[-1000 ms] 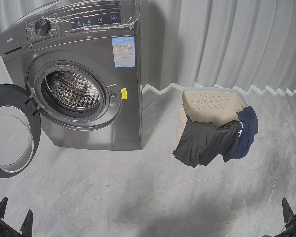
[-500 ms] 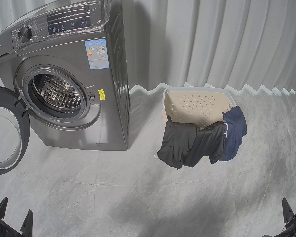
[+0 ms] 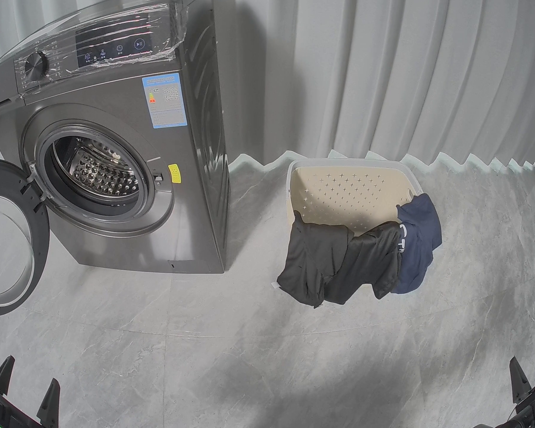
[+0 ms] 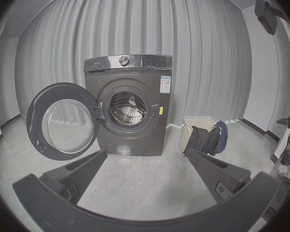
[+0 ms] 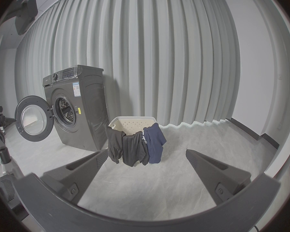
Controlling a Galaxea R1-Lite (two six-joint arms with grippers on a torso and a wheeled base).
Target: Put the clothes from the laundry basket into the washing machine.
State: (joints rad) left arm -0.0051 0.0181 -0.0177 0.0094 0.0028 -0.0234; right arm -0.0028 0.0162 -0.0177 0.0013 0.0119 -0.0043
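The right gripper [image 5: 146, 152] has its 2 fingers [image 5: 87, 165] spread wide, with nothing between them. The basket [image 5: 129, 125] stands on the floor [image 5: 199, 139] just beside the washer [image 5: 83, 110]. Black clothes [image 5: 125, 147] and 1 navy garment [image 5: 154, 142] hang over its near rim, touching. The washer's door [image 5: 33, 118] is swung open. A curtain [image 5: 151, 49] hangs behind.

Soft, even light fills the room. The washing machine [image 3: 190, 209] throws a dim shadow onto the pale curtain [image 3: 398, 60] beside it, and the plastic wrap [image 3: 101, 31] over its panel glints (faintly). Both wrist views bow the curtain's folds and darken at the corners.
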